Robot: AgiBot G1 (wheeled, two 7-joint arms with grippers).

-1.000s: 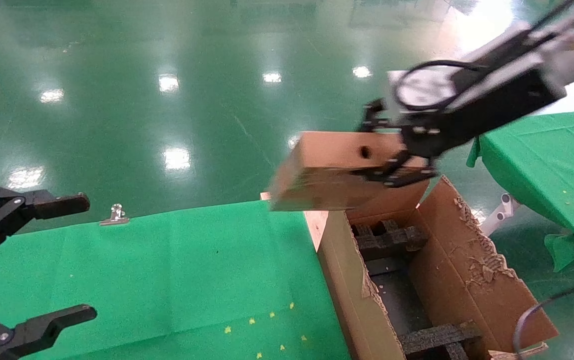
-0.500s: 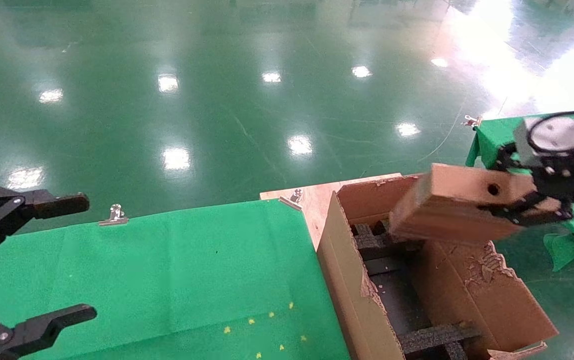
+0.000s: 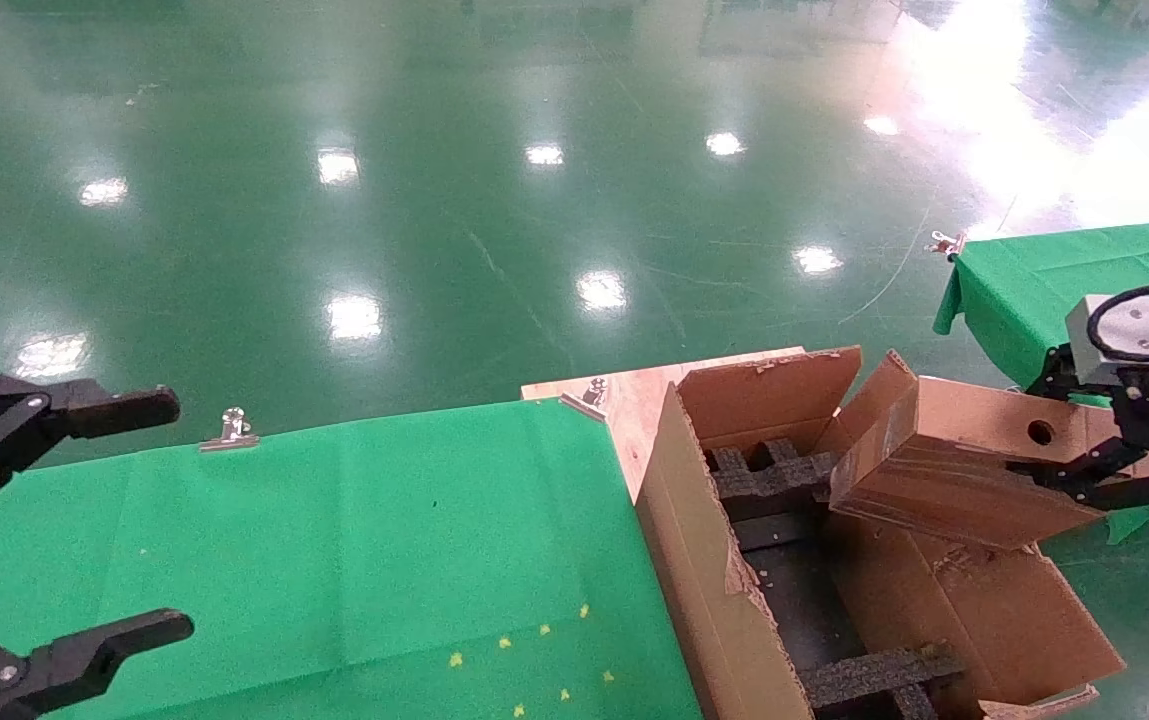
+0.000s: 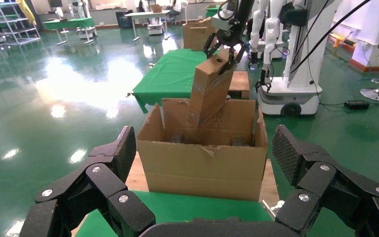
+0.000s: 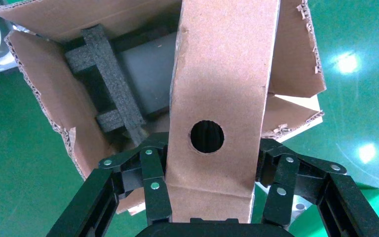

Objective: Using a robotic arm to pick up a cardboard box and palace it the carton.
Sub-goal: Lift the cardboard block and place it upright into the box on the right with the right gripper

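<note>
Judging from the head view, the chief risk is a snag: the small brown taped cardboard box (image 3: 954,470) hangs tilted over the right side of the large brown corrugated carton (image 3: 704,560), its lower end near the black foam inserts (image 3: 769,480) and crossing the ragged right flap (image 3: 994,610). A descent on this line could catch the flap or wedge on the foam. The right gripper (image 3: 1119,470) clamps the box's raised end, beside the round hole (image 3: 1040,432). The long axis slopes from gripper down toward the carton's interior. The black left gripper (image 3: 54,520) is parked over the green cloth (image 3: 334,540), fingers spread.

Left wrist view: the left gripper's pads (image 4: 121,153) stand apart, holding nothing. Beyond, the box (image 4: 211,89) leans steeply into the carton (image 4: 205,153), hole end uppermost.

Right wrist view: the right fingers (image 5: 153,182) grasp both sides of the box (image 5: 222,84). The lower end points away, over the foam (image 5: 111,94); a loosened grip would let it pivot.
</note>
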